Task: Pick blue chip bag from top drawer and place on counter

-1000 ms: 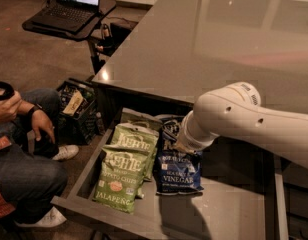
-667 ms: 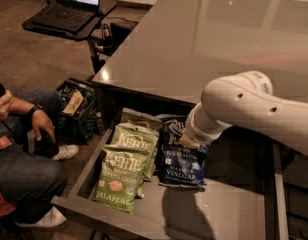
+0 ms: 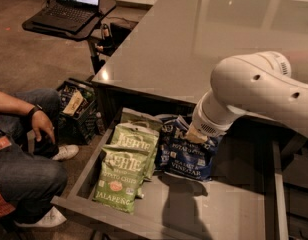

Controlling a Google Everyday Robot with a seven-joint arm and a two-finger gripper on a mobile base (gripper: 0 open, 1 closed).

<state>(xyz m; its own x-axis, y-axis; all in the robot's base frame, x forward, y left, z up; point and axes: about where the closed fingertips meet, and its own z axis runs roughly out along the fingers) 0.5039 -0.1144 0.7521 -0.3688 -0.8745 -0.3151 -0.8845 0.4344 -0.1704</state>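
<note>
Glossy dark grey counter [image 3: 194,39] fills the upper right of your view, with brown carpet to its left. Under the counter's near edge the drawer [image 3: 219,214] stands pulled out toward you, its flat grey bottom bare on the right side.

Your white arm [image 3: 259,91] comes in from the right and bends down over the drawer. The gripper [image 3: 194,133] sits at the wrist's lower end, right at the top edge of the blue bag [image 3: 186,156]. The wrist hides most of it, but it is clamped on the bag.

The blue bag is inside the drawer, near the back and about mid-width. Its top is up against the gripper and its lower edge hangs clear of the drawer bottom, with the word Vinegar facing you.

Just left of it lie the green bags. One Jalapeno bag [image 3: 121,176] is nearest the front, a second [image 3: 136,139] is partly under it, and a third [image 3: 139,118] shows behind at the back wall. The second green bag touches the blue bag's left edge.

A person [image 3: 24,179] sits on the floor at the left with a hand [image 3: 44,129] on one knee, beside a black crate [image 3: 76,106]. A laptop [image 3: 74,4] is open on a stand [image 3: 69,29] at the top left
</note>
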